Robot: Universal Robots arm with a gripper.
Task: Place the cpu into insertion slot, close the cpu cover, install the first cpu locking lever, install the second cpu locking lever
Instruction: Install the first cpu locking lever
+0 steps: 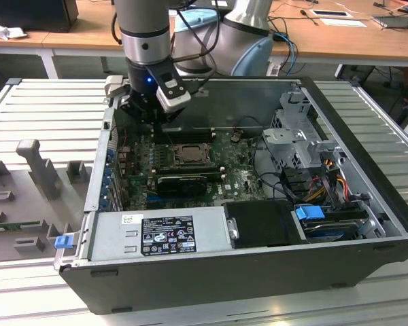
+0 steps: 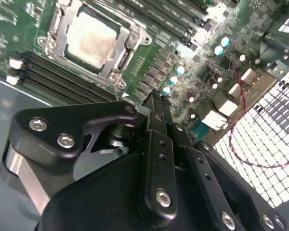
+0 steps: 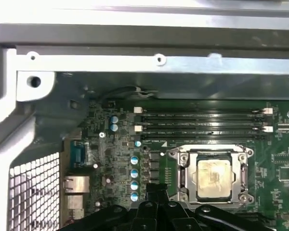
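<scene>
The cpu [image 3: 214, 178] [image 2: 91, 38] [image 1: 190, 155] lies flat in the insertion slot [image 3: 191, 179] on the green board, its pale metal top facing up. The silvery cpu cover [image 3: 212, 153] [image 2: 111, 67] lies down around it, and the chip shows through its window. Whether the thin levers along the socket sides are latched I cannot tell. My gripper [image 1: 147, 117] [image 3: 156, 192] [image 2: 156, 102] hangs over the board beside the socket, toward the case's back corner at the exterior view's left. Its fingers are pressed together and hold nothing.
Black memory slots [image 3: 202, 122] run along the socket's far side. More black memory slots sit on its near side. The power supply [image 1: 156, 234], the drive cage [image 1: 299, 136] with cables and the case walls [image 3: 135, 62] hem in the board. Round capacitors [image 3: 134, 173] stand under the gripper.
</scene>
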